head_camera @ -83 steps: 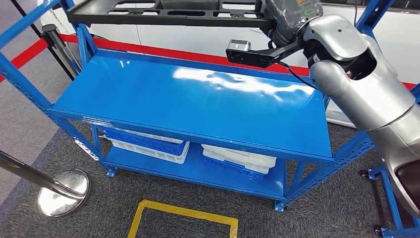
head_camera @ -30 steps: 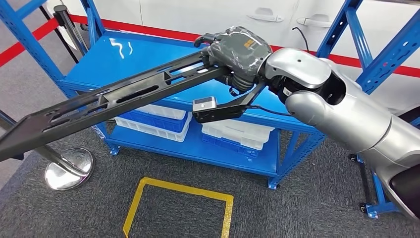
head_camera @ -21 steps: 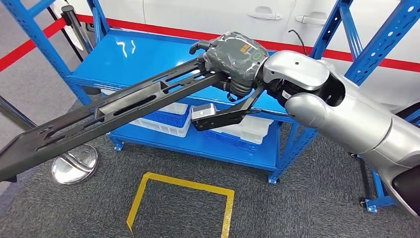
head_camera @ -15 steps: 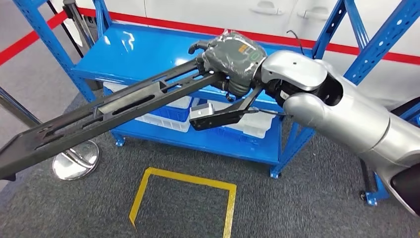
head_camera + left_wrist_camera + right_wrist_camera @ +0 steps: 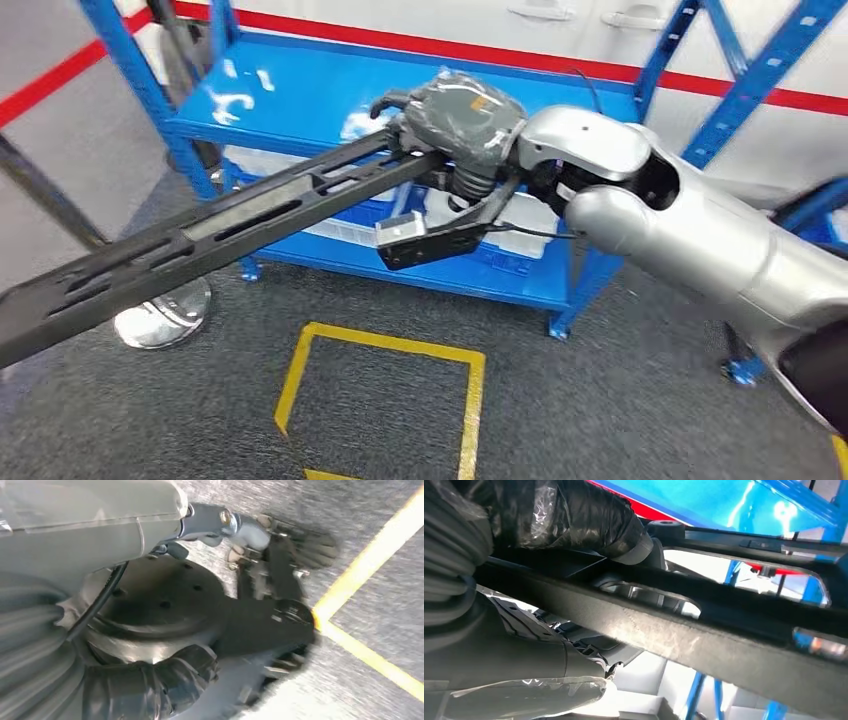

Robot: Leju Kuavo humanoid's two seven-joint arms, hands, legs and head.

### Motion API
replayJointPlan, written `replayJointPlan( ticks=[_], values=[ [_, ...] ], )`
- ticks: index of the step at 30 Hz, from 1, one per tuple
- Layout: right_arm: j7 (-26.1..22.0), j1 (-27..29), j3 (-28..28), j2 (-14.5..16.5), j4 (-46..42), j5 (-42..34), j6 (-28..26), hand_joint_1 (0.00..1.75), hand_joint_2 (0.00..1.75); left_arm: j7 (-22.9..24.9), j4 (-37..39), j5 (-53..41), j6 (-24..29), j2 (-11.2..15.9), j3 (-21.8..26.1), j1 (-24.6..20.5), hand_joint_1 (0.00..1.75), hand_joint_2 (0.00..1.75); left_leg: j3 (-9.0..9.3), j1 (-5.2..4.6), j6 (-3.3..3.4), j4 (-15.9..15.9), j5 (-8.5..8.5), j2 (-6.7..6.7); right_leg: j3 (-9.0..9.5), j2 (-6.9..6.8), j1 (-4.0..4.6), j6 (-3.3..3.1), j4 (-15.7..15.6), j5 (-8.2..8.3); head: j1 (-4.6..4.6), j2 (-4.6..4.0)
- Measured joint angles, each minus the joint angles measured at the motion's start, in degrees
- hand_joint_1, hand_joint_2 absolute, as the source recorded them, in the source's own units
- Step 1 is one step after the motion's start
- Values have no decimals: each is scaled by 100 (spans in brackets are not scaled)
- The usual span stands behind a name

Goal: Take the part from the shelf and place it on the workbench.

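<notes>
Change: the part [image 5: 200,235], already off the shelf [image 5: 330,95], has moved with the right hand, so carrying is underway.
Right hand [image 5: 455,120]: clenched on the part's end, centre frame.
Part: slants from the hand toward lower left, above the floor.
Left hand [image 5: 280,585]: too blurred to judge.

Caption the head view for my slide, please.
Right hand carrying a long black part away from the blue shelf.

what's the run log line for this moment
phase: carrying | right hand: grips long black part at one end | part: off blue shelf, slanting out over floor | left hand: fingers blurred | workbench: unseen
</notes>
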Motion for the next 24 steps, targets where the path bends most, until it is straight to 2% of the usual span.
replayJointPlan(
  ticks=[1,2,4,5,6,8,9,10,12,13,14,15,16,18,19,21,23,24],
  values=[
    [-1,-24,-5,12,5,-5,-10,175,175,-2,-4,1,5,-17,0,-5,0,175,-5,32,-42,-39,50,6,59,-13,28,-26,-138,16,-26,0],
    [0,-47,-8,10,16,-15,-17,175,175,-3,-3,1,10,-12,-1,-9,0,175,6,63,-73,-96,102,6,99,-31,42,-27,-282,87,-10,0],
    [1,-61,-8,30,38,-44,-25,175,175,-6,-2,3,16,-3,-1,-9,0,175,-1,58,-128,-131,88,1,208,-72,-6,21,-575,276,1,1],
    [0,-64,-9,45,48,-59,-26,175,175,-6,-2,3,16,8,-2,-10,0,175,-49,52,-166,-25,-23,-2,252,-98,-61,45,-709,366,3,1],
    [-4,-64,-9,63,56,-69,-27,175,175,-7,-2,3,16,15,-2,-11,0,175,-145,75,-223,211,-203,-2,262,-125,-117,97,-775,431,1,1],
    [-12,-54,-5,87,76,-70,-29,175,175,-3,-2,3,18,41,-2,-14,0,175,-354,155,-376,813,-545,3,190,-160,-226,172,-773,489,1,1],
    [-13,-39,0,92,90,-66,-29,175,175,-2,-2,4,20,54,-2,-14,0,175,-388,208,-464,1000,-601,9,134,-173,-291,239,-731,499,0,0],
    [-9,-26,4,95,108,-62,-29,175,175,3,-1,4,24,69,-2,-13,0,175,-333,267,-561,1002,-557,16,67,-181,-361,316,-666,493,0,1],
    [-1,-14,10,102,137,-60,-29,175,175,10,4,4,42,95,-2,-1,0,175,5,398,-787,519,-360,41,-110,-185,-507,517,-434,435,0,1],
    [3,-14,10,113,148,-61,-30,175,175,18,7,3,48,101,-2,7,0,175,148,431,-868,328,-305,32,-223,-178,-542,624,-286,388,-9,1],
    [10,-12,10,127,160,-61,-32,175,175,22,10,3,52,104,-2,15,0,175,199,451,-881,237,-282,16,-326,-163,-556,717,-128,340,-16,1],
    [16,-10,10,137,171,-61,-34,175,175,25,12,-1,54,103,-2,16,0,175,176,455,-822,254,-331,-5,-420,-140,-548,785,20,308,-20,1],
    [23,1,9,142,186,-61,-37,175,175,31,13,-1,55,102,-3,13,0,175,107,454,-711,367,-337,-29,-492,-115,-531,828,122,298,-16,1],
    [24,28,10,137,219,-61,-41,175,175,42,15,-2,62,103,-4,1,0,175,-6,467,-514,430,-353,-30,-580,-87,-537,866,251,266,8,1],
    [21,46,11,136,235,-61,-43,175,175,50,16,1,62,104,-4,-4,0,175,-52,463,-456,445,-323,-29,-618,-84,-543,880,336,174,17,1],
    [15,66,12,134,265,-62,-45,175,175,63,16,1,61,104,-4,-11,0,175,-135,438,-347,422,-239,-30,-735,-80,-548,901,777,-239,20,1],
    [15,84,10,134,295,-62,-47,175,175,84,16,1,61,104,-4,-11,0,175,-221,395,-277,398,-147,-31,-862,-74,-533,893,1394,-681,20,1],
    [16,96,11,134,310,-62,-48,175,175,94,16,1,61,104,-4,-11,0,175,-270,369,-257,395,-103,-30,-866,-71,-522,869,1582,-781,20,1]
  ],
)
